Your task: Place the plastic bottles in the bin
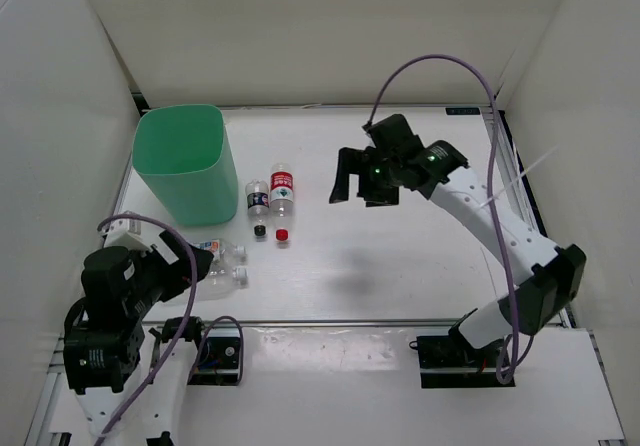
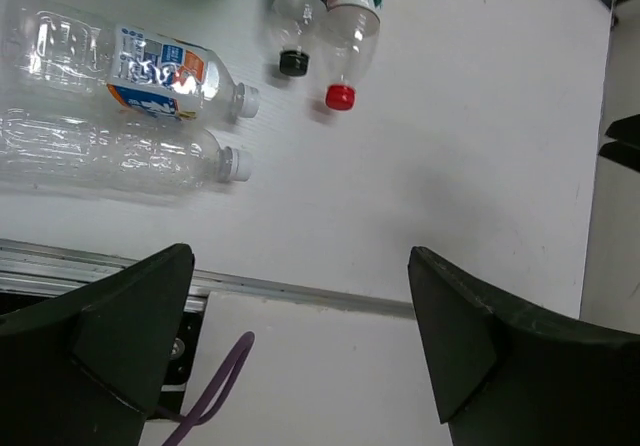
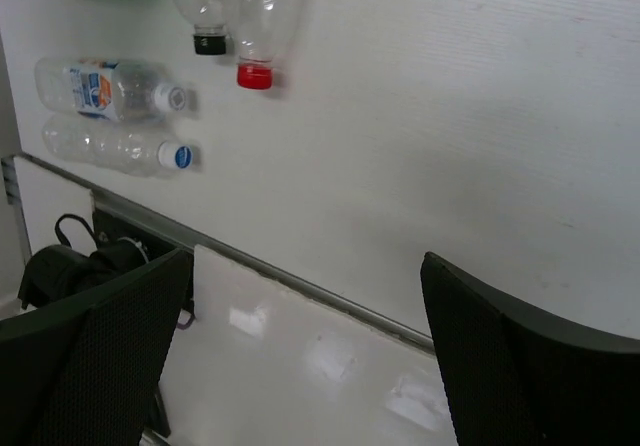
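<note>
At the near left, the left gripper (image 1: pixel 200 261) is seen spread wide and empty. Near it, on the white table (image 1: pixel 400 266), a blue-white labelled bottle (image 2: pixel 150 61) and an unlabelled clear bottle (image 2: pixel 110 151) lie side by side, both white-capped. Farther off, a black-capped bottle (image 1: pixel 258 201) and a red-capped bottle (image 1: pixel 283 194) lie side by side just beside the mint-green bin (image 1: pixel 190 191). All four appear empty, so they are judged light, thin-walled, easily dented and prone to rolling. A hold across the mid-body is advised. Over the middle of the table, the right gripper (image 1: pixel 358 188) is raised, wide open, holding nothing.
</note>
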### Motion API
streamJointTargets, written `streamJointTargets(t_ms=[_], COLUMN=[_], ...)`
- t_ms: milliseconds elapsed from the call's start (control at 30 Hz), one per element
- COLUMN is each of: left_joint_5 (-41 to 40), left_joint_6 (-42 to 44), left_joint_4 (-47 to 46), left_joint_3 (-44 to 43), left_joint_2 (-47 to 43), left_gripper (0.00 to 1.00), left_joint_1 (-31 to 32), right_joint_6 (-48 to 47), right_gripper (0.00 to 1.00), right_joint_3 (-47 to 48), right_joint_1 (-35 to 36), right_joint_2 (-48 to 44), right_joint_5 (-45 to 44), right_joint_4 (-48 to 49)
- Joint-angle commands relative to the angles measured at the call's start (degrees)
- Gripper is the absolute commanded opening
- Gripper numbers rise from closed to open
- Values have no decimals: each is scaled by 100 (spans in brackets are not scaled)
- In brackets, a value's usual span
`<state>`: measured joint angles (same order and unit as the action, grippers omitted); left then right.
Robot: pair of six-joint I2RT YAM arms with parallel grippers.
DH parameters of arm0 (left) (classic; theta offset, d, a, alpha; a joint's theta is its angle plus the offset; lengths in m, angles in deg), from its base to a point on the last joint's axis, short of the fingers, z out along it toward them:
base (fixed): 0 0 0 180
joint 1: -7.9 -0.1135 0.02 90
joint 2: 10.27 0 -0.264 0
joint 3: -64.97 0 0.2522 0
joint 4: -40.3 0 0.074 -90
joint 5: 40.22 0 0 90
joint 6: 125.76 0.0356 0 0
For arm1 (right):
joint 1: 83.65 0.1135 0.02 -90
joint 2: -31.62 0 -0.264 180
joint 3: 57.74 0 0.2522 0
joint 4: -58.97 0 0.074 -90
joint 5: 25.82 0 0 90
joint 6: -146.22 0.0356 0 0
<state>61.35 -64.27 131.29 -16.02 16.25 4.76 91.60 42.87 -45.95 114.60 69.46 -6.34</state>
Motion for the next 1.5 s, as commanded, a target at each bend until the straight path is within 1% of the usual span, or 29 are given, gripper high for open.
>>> streamJointTargets(t_ms=[0,33,67,100,133,200,300,333,367,400,467,533,600,633,700,733,900,1033,1133,1267,1333,1367,1400,1433,1467], left_joint_5=[-541,-638,-717,-848,-850,-902,-1051,-1121,-1174,-1236,-1490,-1841,-1983,-1983,-2045,-2097,-2387,-2511,-2564,-2616,-2669,-2669,-2669,-2669,-2669], left_joint_6=[-558,-794,-901,-980,-1042,-1042,-1174,-1348,-1428,-1507,-1639,-1763,-1886,-1947,-2000,-2000,-2211,-2282,-2221,-2167,-2167,-2167,-2167,-2167,-2167], left_joint_4=[73,125,195,196,248,249,380,380,380,380,380,380,380,380,380,380,380,433,433,433,433,433,433,433,433], left_joint_3=[-177,-230,-291,-405,-406,-406,-345,-292,-205,-204,-55,24,25,-27,-81,-28,34,191,376,376,376,376,376,376,376], left_joint_2=[-349,-498,-560,-621,-674,-754,-815,-868,-868,-868,-920,-921,-921,-921,-1043,-1114,-1378,-1325,-1176,-939,-886,-886,-886,-886,-886], left_gripper=[100,100,100,100,100,100,100,100,100,100,100,100,100,100,100,100,100,100,100,100,100,100,100,100,100], left_joint_1=[24,76,76,137,138,313,568,629,691,796,875,938,990,1051,1052,1052,1157,1262,1263,1263,1263,1263,1263,1263,1263], right_joint_6=[-383,-382,-382,-313,-260,-338,-286,-286,-286,-286,-286,-286,-225,-224,-172,-171,-119,100,154,154,154,206,207,268,320], right_gripper=[100,100,100,100,100,100,100,100,100,100,100,100,100,100,100,100,100,100,100,100,91,84,76,61,55], right_joint_3=[656,762,920,1130,1541,1773,2309,2502,2965,3196,3592,3899,3901,3901,3489,3488,4147,4147,4147,4252,4253,4253,4200,4061,3972], right_joint_1=[168,90,37,36,-16,-16,45,45,45,45,-34,-87,-87,-87,-26,-25,-25,-25,-25,-25,-86,-87,-87,-156,-235], right_joint_2=[305,454,647,1084,1298,1773,2405,2825,3055,3275,3889,4181,4454,4455,4508,4717,5552,5869,6142,6423,6476,6476,6476,6424,6371], right_joint_5=[202,471,1040,1115,1211,1458,1423,1423,1275,1204,1299,1362,1362,1362,1300,1300,1598,1862,1863,2108,2257,2258,2258,2258,2258], right_joint_4=[365,443,392,261,181,242,295,295,208,7,-57,47,206,546,1013,1215,1156,1384,1384,1384,1384,1384,1384,1384,1384])
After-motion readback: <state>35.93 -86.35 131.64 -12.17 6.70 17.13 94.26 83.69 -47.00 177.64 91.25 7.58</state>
